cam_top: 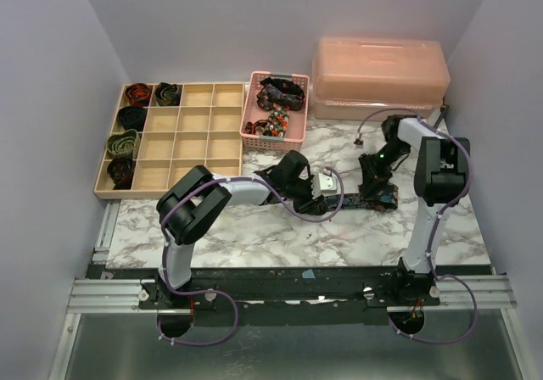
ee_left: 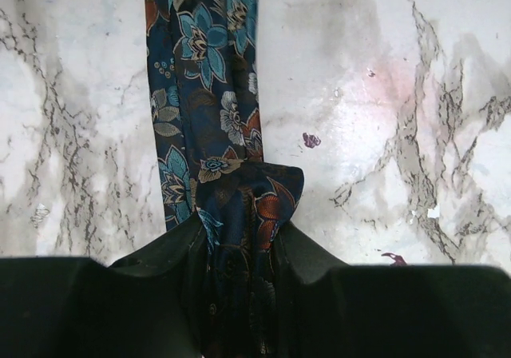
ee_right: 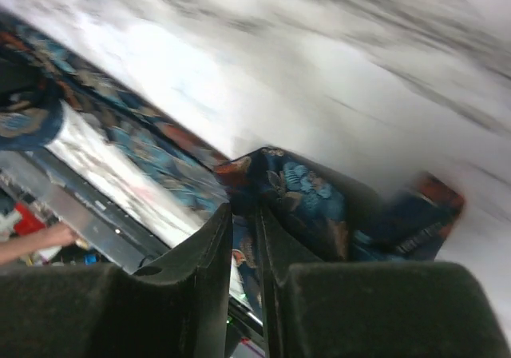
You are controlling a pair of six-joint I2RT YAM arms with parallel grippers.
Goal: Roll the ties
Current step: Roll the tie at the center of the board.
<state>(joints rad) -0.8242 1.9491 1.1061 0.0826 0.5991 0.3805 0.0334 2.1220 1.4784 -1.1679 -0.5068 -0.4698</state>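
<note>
A navy-teal-orange floral tie [cam_top: 352, 200] lies stretched across the marble table. My left gripper [cam_top: 316, 192] is shut on one bunched end of the floral tie [ee_left: 207, 94], which runs away from the fingers [ee_left: 315, 262]. My right gripper [cam_top: 375, 195] is slightly open at the other end, where the floral tie [ee_right: 307, 194] is folded over the right finger [ee_right: 279, 254]. Several coiled ties [cam_top: 124, 142] sit in the left column of the wooden tray [cam_top: 195, 147]. More loose ties [cam_top: 280, 96] lie in the pink basket [cam_top: 252, 134].
A peach plastic lidded box [cam_top: 379, 76] stands at the back right. The wooden compartment tray sits at the back left against the wall. The pink basket is between them. Purple cables [cam_top: 318, 215] loop from the left arm over the table.
</note>
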